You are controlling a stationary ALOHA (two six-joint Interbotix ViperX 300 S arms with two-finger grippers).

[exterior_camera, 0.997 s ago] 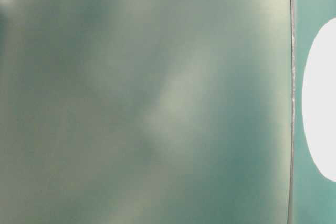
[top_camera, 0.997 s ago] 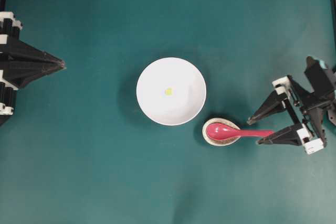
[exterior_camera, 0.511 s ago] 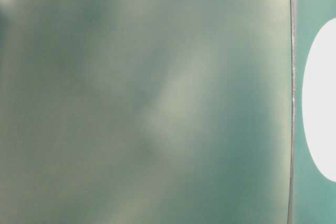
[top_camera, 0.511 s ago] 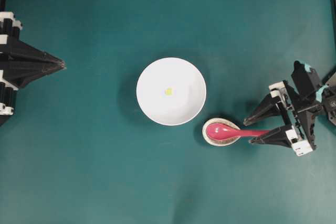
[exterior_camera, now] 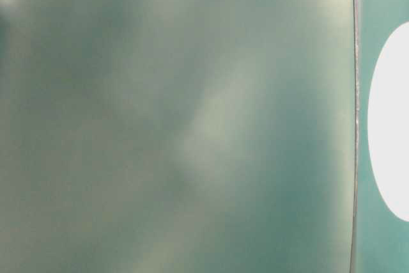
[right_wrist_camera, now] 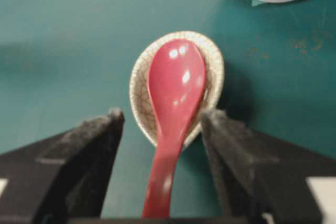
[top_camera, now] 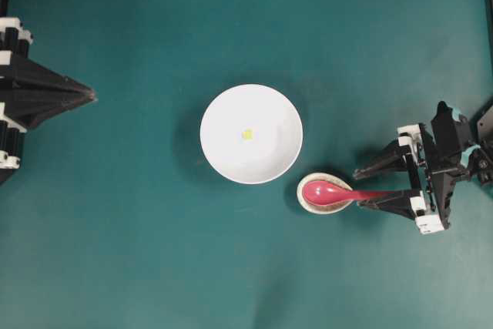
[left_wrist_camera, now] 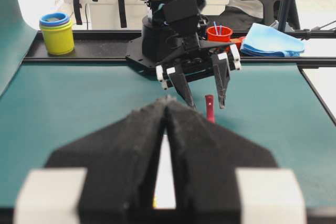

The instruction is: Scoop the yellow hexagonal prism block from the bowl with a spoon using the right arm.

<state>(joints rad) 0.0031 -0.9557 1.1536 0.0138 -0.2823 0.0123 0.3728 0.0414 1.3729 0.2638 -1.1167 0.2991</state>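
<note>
From my remote station I count, left to right in the overhead view: one left pincer (top_camera: 91, 96), one bowl (top_camera: 251, 134), one yellow block (top_camera: 247, 134), one spoon rest (top_camera: 324, 194), one spoon (top_camera: 339, 192) and one right pincer (top_camera: 360, 188), all on one green table (top_camera: 139, 236).

Left pincer: parked at the left edge, well apart from everything else; its two black fingers meet at a point, drawn together on nothing. My left wrist view confirms this, with the two fingers (left_wrist_camera: 136, 145) pressed side by side.

Bowl: white and round, mid-table, well to the left of the right pincer and beyond its tips. The yellow block lies alone inside it, just left of centre. It is too small for me to read which way its long axis runs.

Spoon: red and glossy. Its oval scoop sits in the speckled spoon rest, just ahead of the right pincer's tips. Its long axis runs left to right across the overhead view, scoop toward the bowl side, handle pointing back into the right pincer.

Right pincer: fingers spread wide apart, one on each side of the handle. In my right wrist view the spoon (right_wrist_camera: 173, 108) handle passes down the middle of the gap, with clear space to each finger (right_wrist_camera: 84, 150); nothing is clamped.
</note>
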